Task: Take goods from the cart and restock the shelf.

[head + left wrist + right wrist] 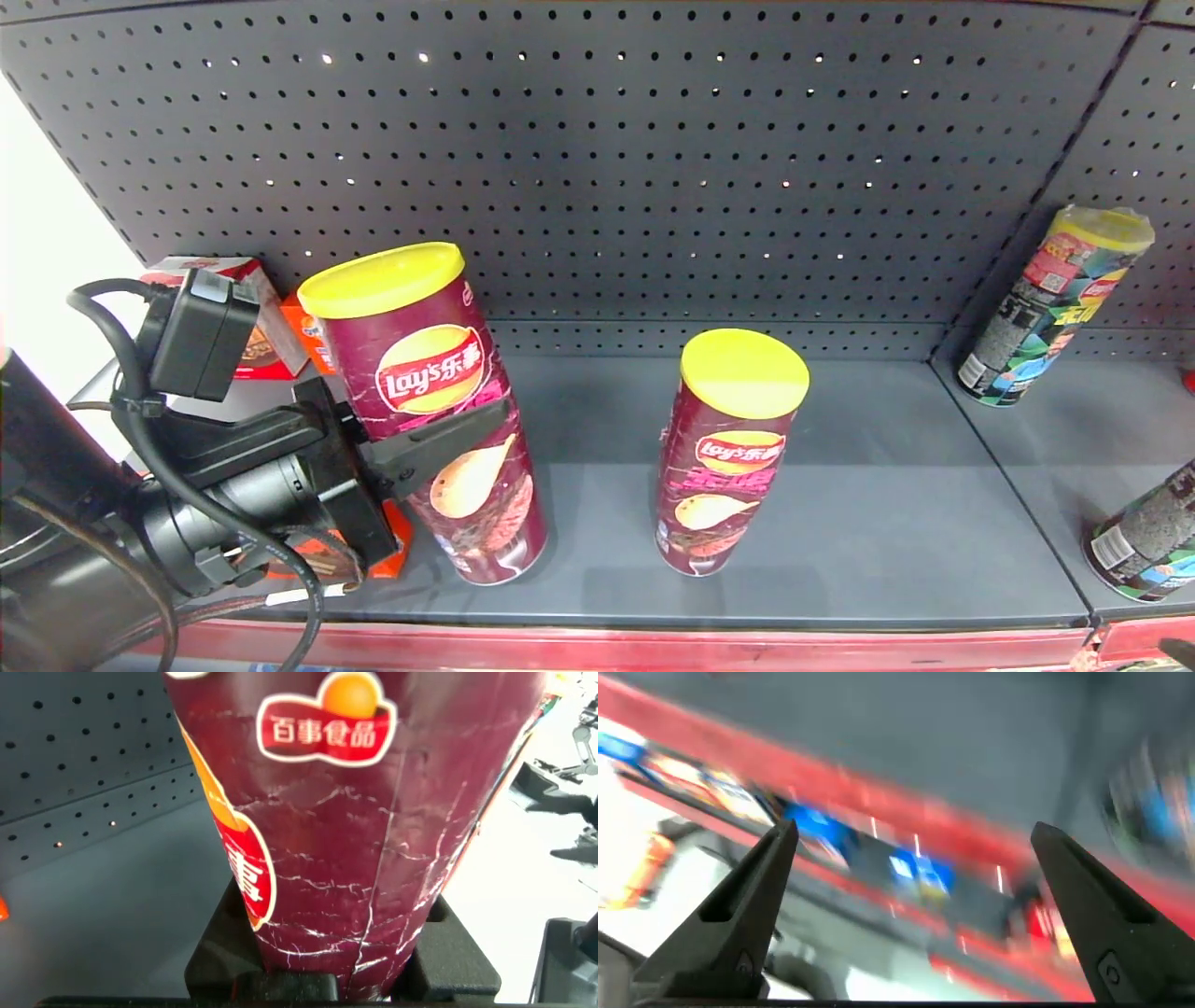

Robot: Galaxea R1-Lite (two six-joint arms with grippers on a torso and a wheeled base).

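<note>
Restocking is partly done, I judge: a standing can (728,448) is upright on the shelf (887,504), and the held can (425,373) sits at its 9 o'clock, base at or just above the shelf front, not yet released. The left end effector (439,439) comes in from the held can's 8 o'clock and is clamped round its middle. The right end effector (910,915) has its jaws wide apart, gripping nothing

The shelf (868,523) is lit evenly from above, and a soft shadow is cast beside the chip canister (420,373). Pinpoints of light are seen through the pegboard (597,140). The head view's left edge is blown out white, and straight lines are bowed.
</note>
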